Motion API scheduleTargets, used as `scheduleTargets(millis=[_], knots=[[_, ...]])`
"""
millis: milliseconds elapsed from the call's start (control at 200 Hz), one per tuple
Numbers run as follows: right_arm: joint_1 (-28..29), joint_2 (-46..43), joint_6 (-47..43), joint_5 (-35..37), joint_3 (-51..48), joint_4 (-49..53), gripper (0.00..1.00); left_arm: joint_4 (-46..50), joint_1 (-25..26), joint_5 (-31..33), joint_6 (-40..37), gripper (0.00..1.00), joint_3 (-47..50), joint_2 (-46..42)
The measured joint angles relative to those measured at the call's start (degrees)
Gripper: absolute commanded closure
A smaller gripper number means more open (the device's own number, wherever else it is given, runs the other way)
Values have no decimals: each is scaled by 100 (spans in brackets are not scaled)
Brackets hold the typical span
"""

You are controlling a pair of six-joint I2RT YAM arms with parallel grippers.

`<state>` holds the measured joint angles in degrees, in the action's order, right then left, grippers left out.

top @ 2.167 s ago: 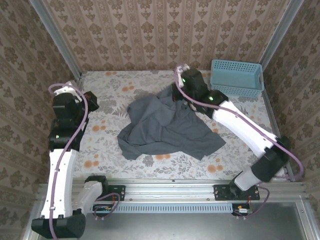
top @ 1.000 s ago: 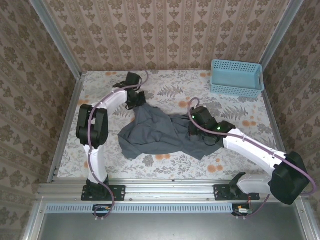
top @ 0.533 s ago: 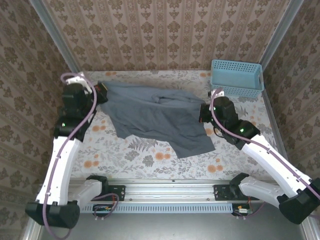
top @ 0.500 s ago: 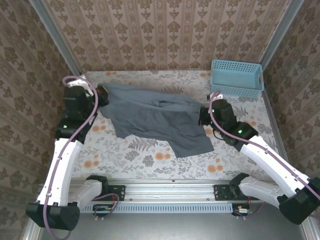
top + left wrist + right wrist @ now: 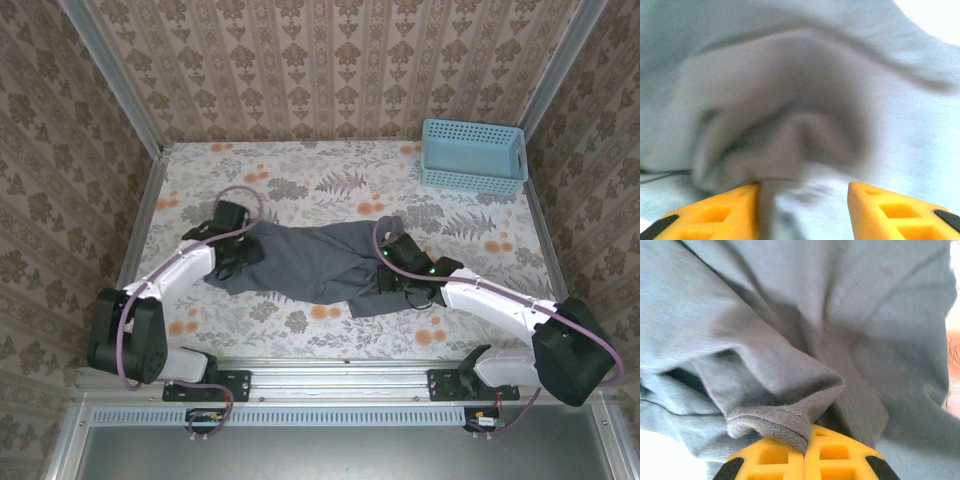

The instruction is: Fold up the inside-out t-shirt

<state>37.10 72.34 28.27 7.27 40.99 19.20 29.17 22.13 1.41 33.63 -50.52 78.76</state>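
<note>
The plain dark slate-grey t-shirt (image 5: 310, 262) of thin soft fabric lies bunched into a low, wide strip across the middle of the top view, on the floral-patterned desk (image 5: 300, 185). The left tool (image 5: 243, 255) sits low at the strip's left end. In its own wrist view its yellow fingers (image 5: 720, 210) stand apart at the bottom edge, with a blurred hump of grey cloth just above them and a fold beside the left finger. The right tool (image 5: 388, 275) rests on the strip's right end. Its wrist view shows the fingers pressed together at the bottom centre, pinching a rolled hem of the shirt. A light blue perforated plastic basket (image 5: 473, 155) stands well apart at the upper right.
</note>
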Motion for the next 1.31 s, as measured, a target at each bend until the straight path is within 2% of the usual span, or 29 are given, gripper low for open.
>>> scheduleTargets(millis=[25,35,125,220,350,480,595,710,935,1110,1230,1305], knots=[[15,-13,-11,0,39,-9,100,4,136,96,-26,32,-87,-44],[24,-28,-24,0,59,-20,100,4,356,166,-17,31,-149,-109],[55,-105,-46,2,81,-81,100,11,1211,516,-111,28,-367,-323],[57,-116,-39,2,74,-127,100,-173,2059,577,-251,24,-529,-205],[68,-181,4,7,-17,-234,100,-490,2723,455,-396,20,-717,577],[68,-382,28,107,-114,-243,100,-758,3073,380,-494,17,-793,1423],[68,-520,26,166,-164,-256,100,-767,3123,400,-514,24,-894,1917],[68,-522,26,210,-175,-278,100,-756,3053,535,-533,42,-1102,2249],[68,-417,26,267,-321,-326,100,-955,2649,601,-461,59,-1016,2131],[79,-33,48,280,-476,-398,100,-1128,2424,459,-476,81,-951,2024],[83,168,48,348,-483,-424,96,-1322,2319,328,-474,89,-796,1906],[94,247,50,470,-461,-424,85,-1436,2275,225,-474,91,-627,1749]])
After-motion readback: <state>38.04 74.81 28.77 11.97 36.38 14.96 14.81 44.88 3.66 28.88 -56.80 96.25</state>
